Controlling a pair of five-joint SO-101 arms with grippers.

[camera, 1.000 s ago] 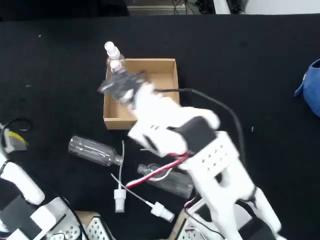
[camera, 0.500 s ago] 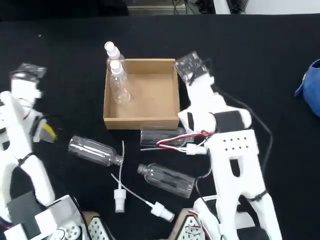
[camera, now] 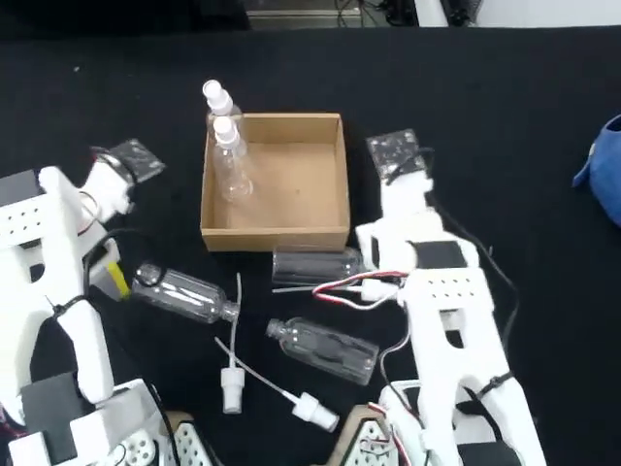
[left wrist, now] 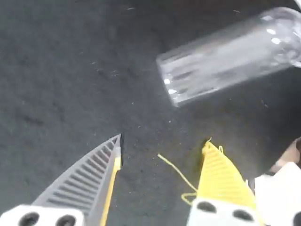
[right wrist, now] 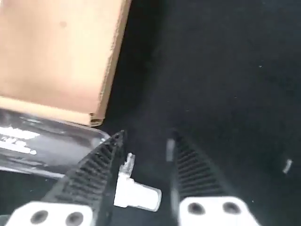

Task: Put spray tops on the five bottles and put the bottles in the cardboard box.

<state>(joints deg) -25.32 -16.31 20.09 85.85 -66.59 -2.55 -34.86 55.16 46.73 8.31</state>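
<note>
Right gripper (right wrist: pixel 146 139): partly closed, empty. A second ago that arm was over the far-left corner of the cardboard box (camera: pixel 275 236); it has now backed off to the box's right side. The upright bottle (camera: pixel 233 165) stands in that corner on its own, so we count it as delivered.

Left gripper (left wrist: pixel 163 141): swung in from the worktop's (camera: pixel 505 87) near-left corner over the same second. It is spread with nothing held, over bare worktop. We read this as the next bottle being lined up.

Targets, outward:
- Left bottle (left wrist: pixel 225 61) lies on its side just past the left gripper's fingertips, base end nearest, not touching. It has no top.
- Boxside bottle (camera: pixel 315 264) lies along the box's near wall. Its spray top (right wrist: pixel 136 193) sits just beside one right finger, not clamped. It looks loose, but we can't confirm.
- Third bottle (camera: pixel 325 348), uncapped, lies nearer the worktop's near edge, with two loose spray tops (camera: pixel 233 388) beyond it.
- Another capped bottle (camera: pixel 215 95) is at the box's far-left corner. We can't tell if it is inside or outside the wall.

Judgement: three bottles need tops and at least three need boxing.
</note>
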